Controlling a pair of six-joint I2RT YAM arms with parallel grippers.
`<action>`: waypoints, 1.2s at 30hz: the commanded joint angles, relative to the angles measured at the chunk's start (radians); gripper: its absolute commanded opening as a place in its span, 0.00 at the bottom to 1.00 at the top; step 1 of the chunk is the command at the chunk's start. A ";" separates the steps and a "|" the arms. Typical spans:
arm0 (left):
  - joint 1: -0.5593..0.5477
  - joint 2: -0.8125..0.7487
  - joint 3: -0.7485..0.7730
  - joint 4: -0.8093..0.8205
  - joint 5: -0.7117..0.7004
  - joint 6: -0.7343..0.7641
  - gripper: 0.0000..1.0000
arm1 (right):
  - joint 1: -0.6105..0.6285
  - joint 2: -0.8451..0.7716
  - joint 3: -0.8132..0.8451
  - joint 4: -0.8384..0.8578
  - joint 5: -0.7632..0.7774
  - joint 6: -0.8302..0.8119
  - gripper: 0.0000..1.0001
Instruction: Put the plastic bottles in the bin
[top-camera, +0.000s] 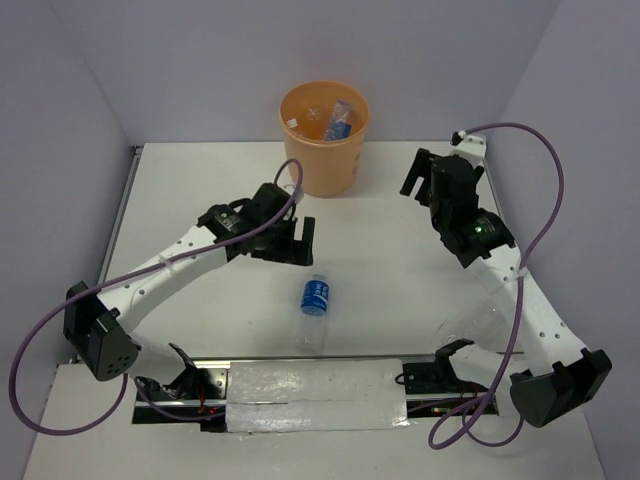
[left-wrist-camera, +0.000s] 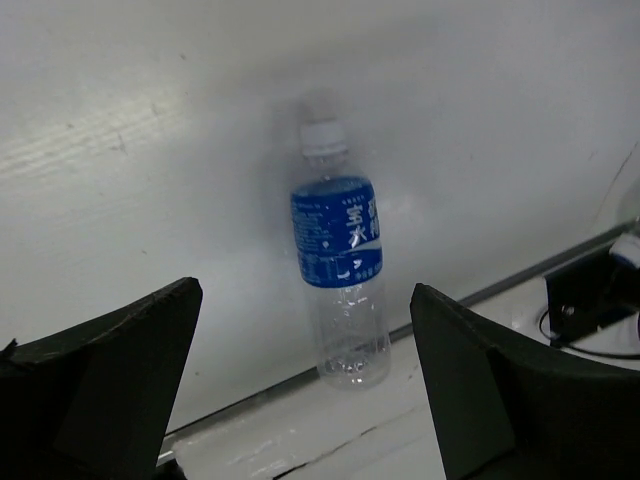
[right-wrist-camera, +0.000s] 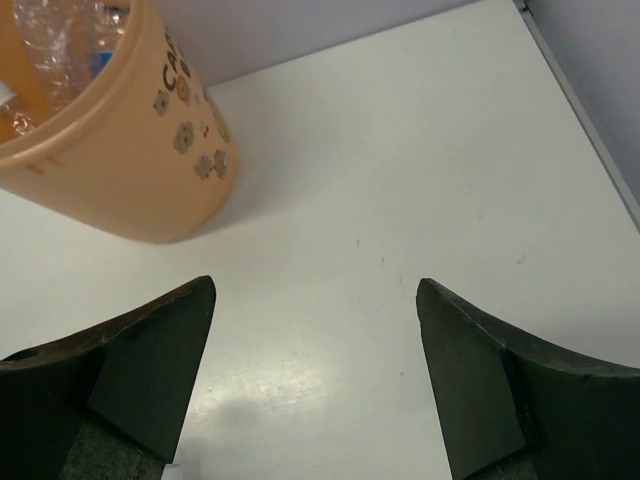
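Your left gripper (top-camera: 288, 245) hung spread wide and empty just beyond a clear, crinkly, blue-labelled plastic bottle (top-camera: 314, 305) lying white-capped on the smooth white table (top-camera: 400, 290). Farther back, the round, tapered orange bin (top-camera: 325, 160) held other bottles (top-camera: 335, 122). Your right gripper (top-camera: 418, 180), right of the bin, gaped, holding nothing.

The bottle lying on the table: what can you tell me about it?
The water bottle is small, clear crinkly plastic, with a white cap and a blue label bearing white writing. It looks empty. It lies on its side on the white table, base toward the near edge; nothing else touches it.
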 joint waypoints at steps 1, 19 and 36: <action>-0.023 0.009 -0.034 0.070 0.103 0.000 0.99 | -0.010 -0.075 -0.009 -0.047 -0.017 0.053 0.89; -0.173 0.319 0.023 -0.037 -0.074 -0.030 0.99 | -0.011 -0.084 -0.005 -0.038 -0.061 0.044 0.91; -0.195 0.385 -0.011 -0.066 -0.212 -0.046 0.99 | -0.010 -0.053 0.009 -0.031 -0.091 0.067 0.91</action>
